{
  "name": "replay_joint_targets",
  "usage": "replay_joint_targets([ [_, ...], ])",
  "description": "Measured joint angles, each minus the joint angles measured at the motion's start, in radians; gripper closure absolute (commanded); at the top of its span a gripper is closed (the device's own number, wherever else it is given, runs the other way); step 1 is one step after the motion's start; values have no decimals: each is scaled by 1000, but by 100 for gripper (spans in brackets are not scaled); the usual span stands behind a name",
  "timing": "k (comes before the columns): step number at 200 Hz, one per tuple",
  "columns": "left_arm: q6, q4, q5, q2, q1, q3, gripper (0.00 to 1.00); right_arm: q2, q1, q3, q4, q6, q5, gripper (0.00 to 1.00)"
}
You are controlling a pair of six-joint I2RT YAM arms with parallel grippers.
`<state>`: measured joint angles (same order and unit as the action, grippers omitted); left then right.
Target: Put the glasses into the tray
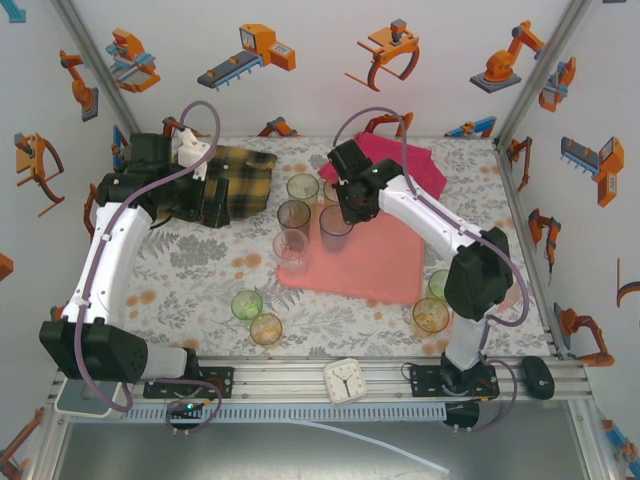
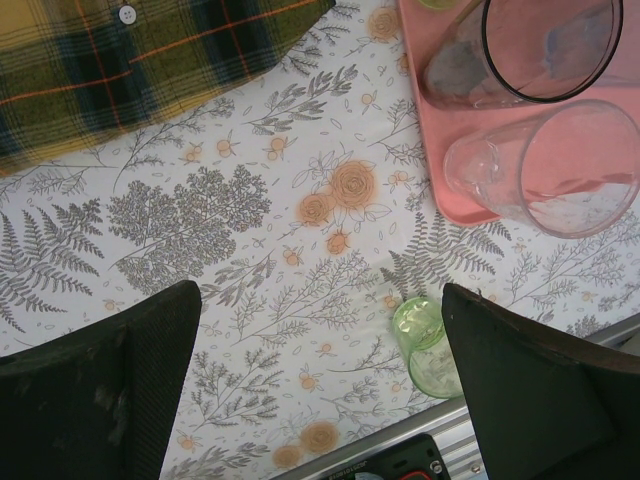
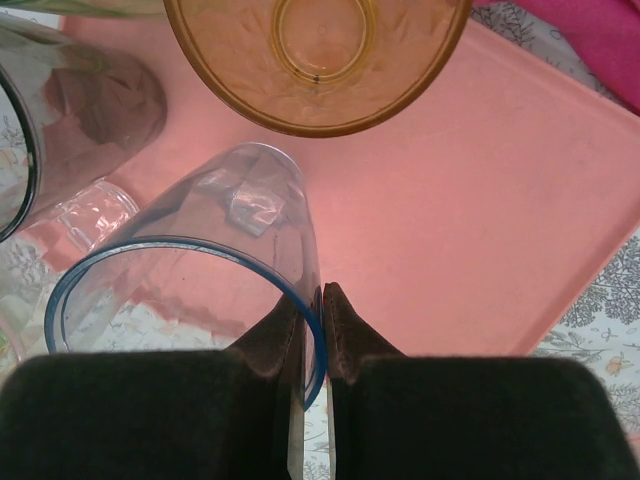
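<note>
**Right end effector pinching a blue-rimmed glass over the tray; left one spread wide**

On my right wrist camera, the right end effector (image 3: 322,300) is pressed almost together on the wall of the blue-rimmed glass (image 3: 240,210), with one finger inside the rim and one outside. The glass is over the salmon tray (image 3: 480,200), close to its left side. I cannot tell whether its base touches the tray.

Just beyond it stands an orange glass (image 3: 320,60). To its left are a grey glass (image 3: 70,110) and a clear glass (image 3: 95,215).

My left wrist camera shows the left end effector (image 2: 320,300) spread wide and holding nothing. It hangs over the flowered surface (image 2: 260,250), between the plaid cloth (image 2: 120,70) and the tray's corner.

From the top camera, a far green glass (image 1: 302,187) sits at the tray's far left corner. Several glasses are off the tray:

- A near green glass (image 1: 247,304) and an amber glass (image 1: 266,328) stand side by side on the surface, left of the tray's near edge.
- A second amber glass (image 1: 430,315) stands by the right arm, just off the tray's near right corner.

A white clock (image 1: 345,380) lies on the front rail.
</note>
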<state>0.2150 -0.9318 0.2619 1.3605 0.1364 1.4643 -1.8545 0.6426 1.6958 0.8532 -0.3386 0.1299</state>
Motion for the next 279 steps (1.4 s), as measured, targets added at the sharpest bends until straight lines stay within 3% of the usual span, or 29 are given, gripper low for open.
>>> replay_joint_targets([
  [239,0,0,0,0,0,0,2,-98,0,53,-6,11,-10,89],
  [279,0,0,0,0,0,0,2,-98,0,54,-6,14,-14,80],
])
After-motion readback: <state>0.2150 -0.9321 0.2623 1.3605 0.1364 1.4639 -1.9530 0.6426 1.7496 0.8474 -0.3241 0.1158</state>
